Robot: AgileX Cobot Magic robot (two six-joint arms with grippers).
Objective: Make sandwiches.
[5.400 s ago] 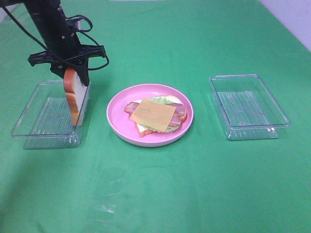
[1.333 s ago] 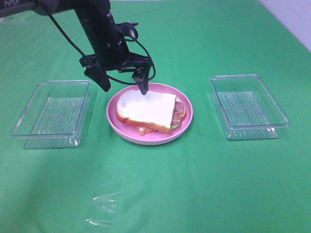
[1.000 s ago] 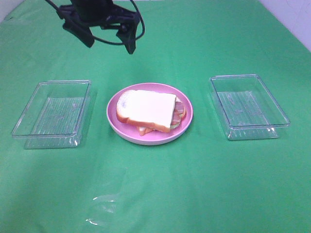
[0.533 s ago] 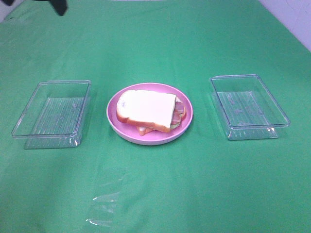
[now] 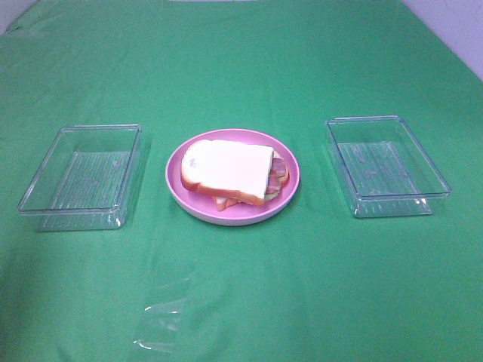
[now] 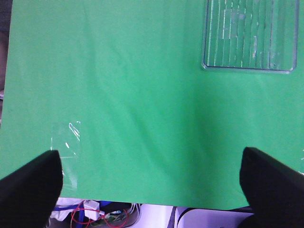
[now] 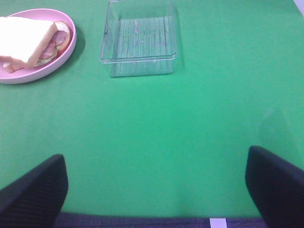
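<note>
The sandwich point(image 5: 230, 172) lies on the round pink plate point(image 5: 290, 187) in the middle of the green cloth: a white bread slice on top, with bacon, lettuce and a lower slice showing at its right edge. It also shows in the right wrist view point(image 7: 33, 40) on the plate point(image 7: 57, 61). Neither arm shows in the high view. My left gripper point(image 6: 152, 183) is open and empty over bare cloth. My right gripper point(image 7: 156, 183) is open and empty, well back from the plate.
A clear plastic tray point(image 5: 81, 175) stands left of the plate and another point(image 5: 385, 164) right of it; both hold nothing. The right tray shows in the right wrist view point(image 7: 138, 42); one clear tray shows in the left wrist view point(image 6: 249, 35). The cloth's edge point(image 6: 118, 202) lies below the left gripper.
The left arm let go of the top bread slice on the sandwich, rose and drew back to the upper left until it left the high view. The sandwich has stayed put.
</note>
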